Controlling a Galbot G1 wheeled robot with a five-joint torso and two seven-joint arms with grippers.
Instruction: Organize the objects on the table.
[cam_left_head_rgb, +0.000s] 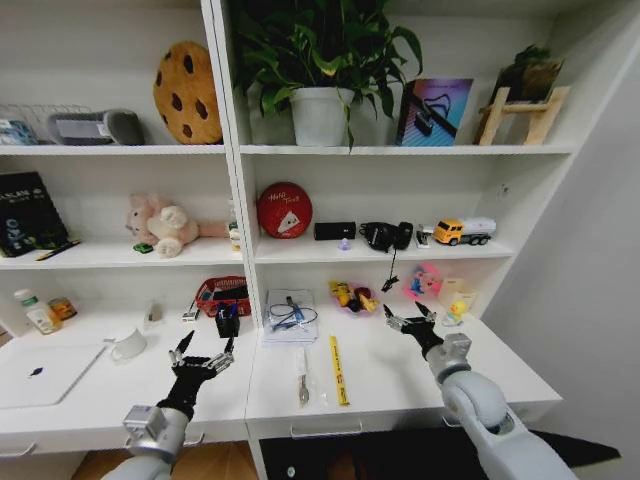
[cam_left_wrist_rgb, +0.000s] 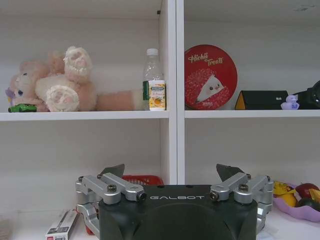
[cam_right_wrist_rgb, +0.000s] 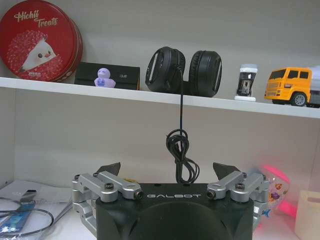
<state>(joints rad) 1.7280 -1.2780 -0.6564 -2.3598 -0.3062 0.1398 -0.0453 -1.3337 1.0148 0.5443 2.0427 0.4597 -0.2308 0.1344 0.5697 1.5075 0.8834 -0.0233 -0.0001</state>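
Observation:
On the white table (cam_left_head_rgb: 400, 385) a slim silver laptop (cam_left_head_rgb: 45, 372) lies shut at the left. A black cup of marker pens (cam_left_head_rgb: 228, 320) stands in front of a red basket (cam_left_head_rgb: 222, 293). A yellow ruler (cam_left_head_rgb: 338, 370) and a small metal tool (cam_left_head_rgb: 302, 385) lie in the middle. The tiny green toy car (cam_left_head_rgb: 143, 248) (cam_left_wrist_rgb: 22, 107) sits on the shelf beside the pink plush bear. My left gripper (cam_left_head_rgb: 205, 352) (cam_left_wrist_rgb: 171, 172) hovers open near the pen cup. My right gripper (cam_left_head_rgb: 408, 315) (cam_right_wrist_rgb: 166, 169) hovers open over the table's right part, holding nothing.
A white mug (cam_left_head_rgb: 128, 346) and small bottles (cam_left_head_rgb: 40, 312) stand at the left. Papers with a cable (cam_left_head_rgb: 291, 315), a purple bowl of toys (cam_left_head_rgb: 352, 297) and a pink toy (cam_left_head_rgb: 424, 282) line the back. A headphone cord (cam_right_wrist_rgb: 180, 150) hangs from the shelf.

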